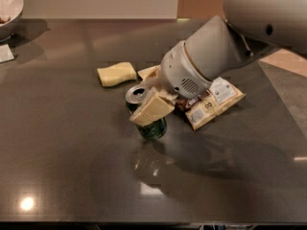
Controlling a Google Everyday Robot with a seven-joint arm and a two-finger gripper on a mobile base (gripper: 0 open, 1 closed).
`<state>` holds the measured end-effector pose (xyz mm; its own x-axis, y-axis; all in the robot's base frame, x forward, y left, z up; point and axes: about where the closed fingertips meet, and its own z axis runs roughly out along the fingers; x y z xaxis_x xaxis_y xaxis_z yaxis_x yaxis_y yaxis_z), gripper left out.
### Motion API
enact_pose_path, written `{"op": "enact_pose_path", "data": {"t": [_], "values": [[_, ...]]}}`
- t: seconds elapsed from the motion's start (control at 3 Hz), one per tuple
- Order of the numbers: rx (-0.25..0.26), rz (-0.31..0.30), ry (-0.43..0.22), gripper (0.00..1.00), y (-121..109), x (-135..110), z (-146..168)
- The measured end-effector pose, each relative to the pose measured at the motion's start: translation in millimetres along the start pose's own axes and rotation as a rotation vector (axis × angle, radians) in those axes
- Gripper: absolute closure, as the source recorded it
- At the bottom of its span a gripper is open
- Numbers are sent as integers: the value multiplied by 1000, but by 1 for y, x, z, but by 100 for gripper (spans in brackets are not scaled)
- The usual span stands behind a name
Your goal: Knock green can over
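Observation:
The green can (154, 128) is in the middle of the dark table (72, 166). It is tilted, with its silver top (137, 94) leaning to the left and back. My gripper (149, 109) lies across the can's upper front, pressed against it, at the end of the big white arm (206, 56) that reaches in from the upper right. The gripper hides the middle of the can. I cannot tell whether the can's base rests on the table.
A yellow sponge (116, 74) lies just behind and left of the can. Snack bags (213, 102) lie right of the can, partly under the arm. A white bowl (7, 11) stands at the far left corner with a small card (5, 53) beside it.

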<state>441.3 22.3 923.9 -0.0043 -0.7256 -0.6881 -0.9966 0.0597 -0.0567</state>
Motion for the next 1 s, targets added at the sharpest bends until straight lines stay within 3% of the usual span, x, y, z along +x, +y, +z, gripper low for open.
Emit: {"op": "enact_pose_path", "data": {"t": [0.33,0.67,1.0], "values": [[-30,-35,147,100,-9,6,-4],[-95,-82,261,100,-10,12,1],[-163,-130,341,100,-6,15,9]]}}
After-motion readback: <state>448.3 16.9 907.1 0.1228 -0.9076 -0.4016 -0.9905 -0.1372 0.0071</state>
